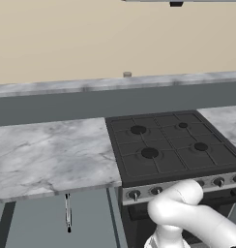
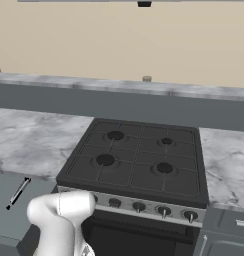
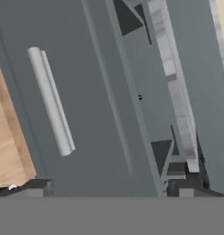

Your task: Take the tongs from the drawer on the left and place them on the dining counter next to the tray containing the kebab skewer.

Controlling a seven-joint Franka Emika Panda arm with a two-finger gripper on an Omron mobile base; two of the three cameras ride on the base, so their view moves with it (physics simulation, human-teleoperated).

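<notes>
While fingers (image 3: 107, 189) gape, tongs (image 1: 68, 211) lie in drawer (image 1: 37, 227), beside stove (image 1: 170, 145)

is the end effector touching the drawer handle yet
Apart. In the hand view the end effector stands open with both fingertips at the bottom edge, and the silver drawer handle lies ahead on the drawer front, with bare front between.

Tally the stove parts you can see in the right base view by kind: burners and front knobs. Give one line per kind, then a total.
Burners on the stove: 4
Front knobs: 5
Total: 9
</notes>
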